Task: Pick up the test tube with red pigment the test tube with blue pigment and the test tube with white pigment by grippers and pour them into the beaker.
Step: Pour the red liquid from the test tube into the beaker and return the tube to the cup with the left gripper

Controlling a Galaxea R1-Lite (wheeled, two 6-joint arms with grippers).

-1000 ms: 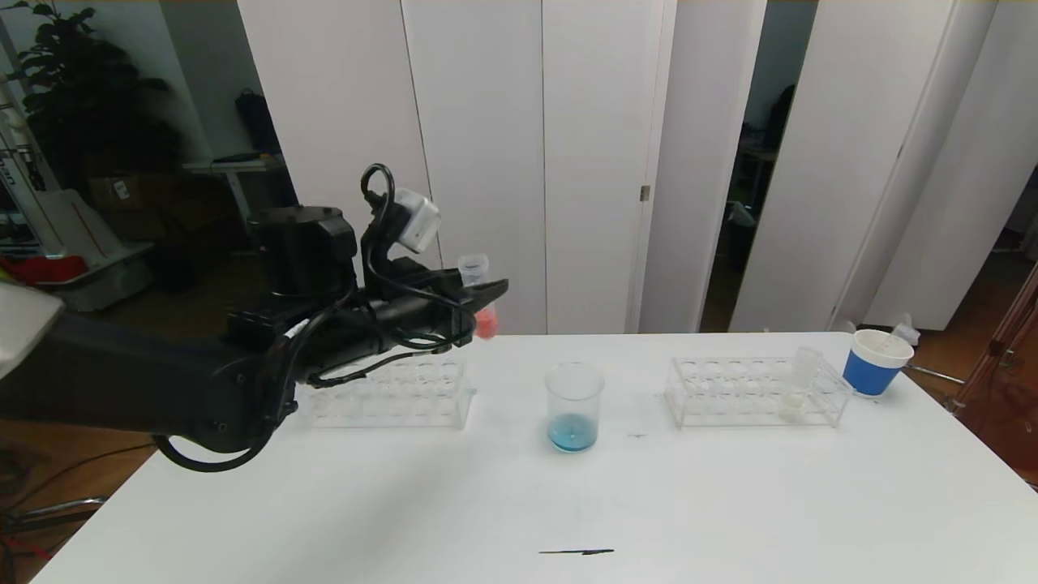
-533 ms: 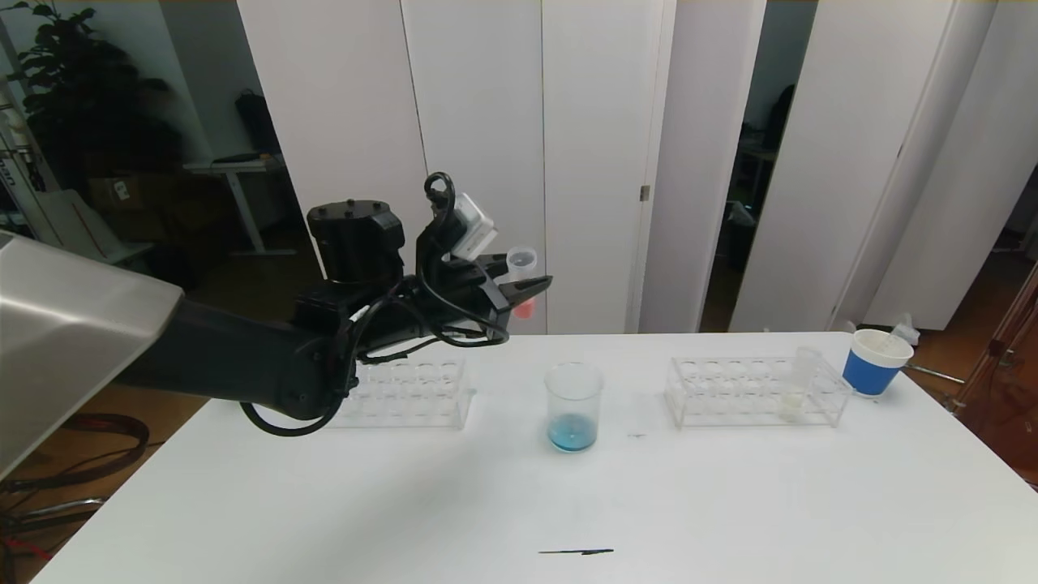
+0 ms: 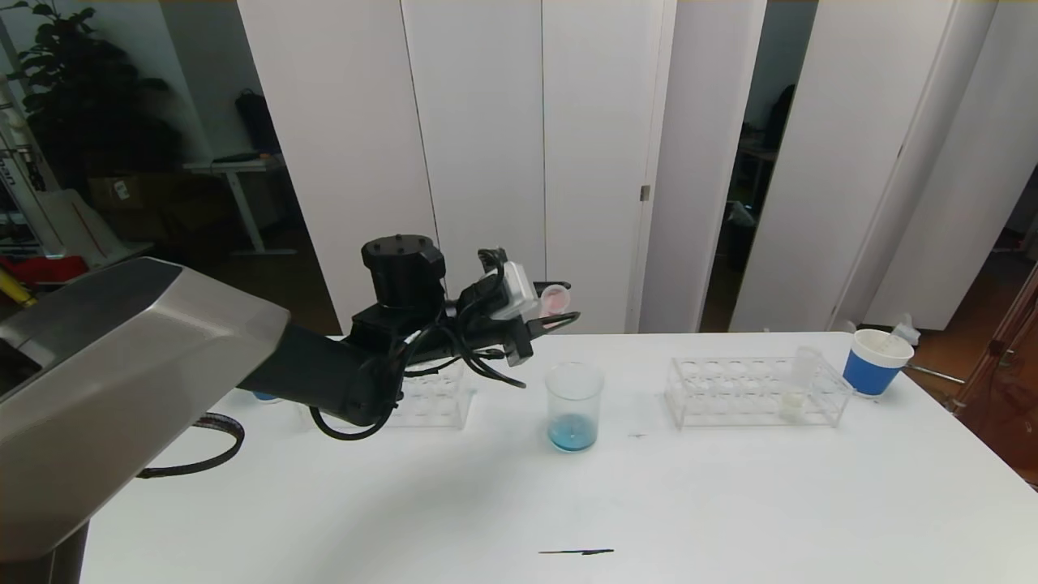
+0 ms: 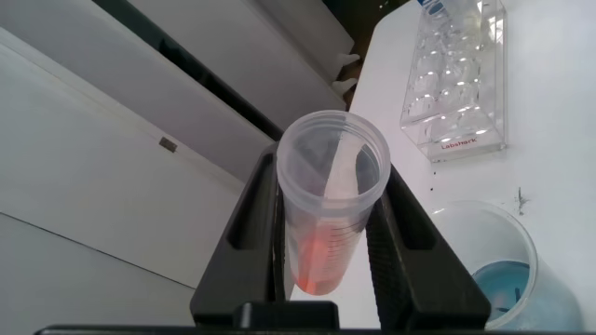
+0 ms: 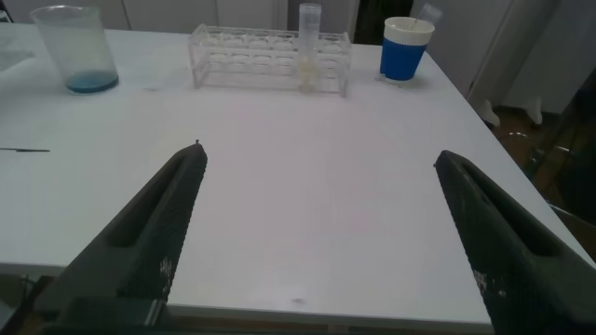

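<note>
While tilted, the red-pigment tube (image 4: 331, 200) shows orange-red liquid.

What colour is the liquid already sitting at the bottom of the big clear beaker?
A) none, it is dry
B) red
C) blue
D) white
C: the beaker has a shallow blue pool at its bottom, while the red liquid is in the test tube gripped in the left gripper jaws just above and behind the beaker's rim.

Open table (image 3: 519, 503) before beaker (image 3: 574, 405)
</note>
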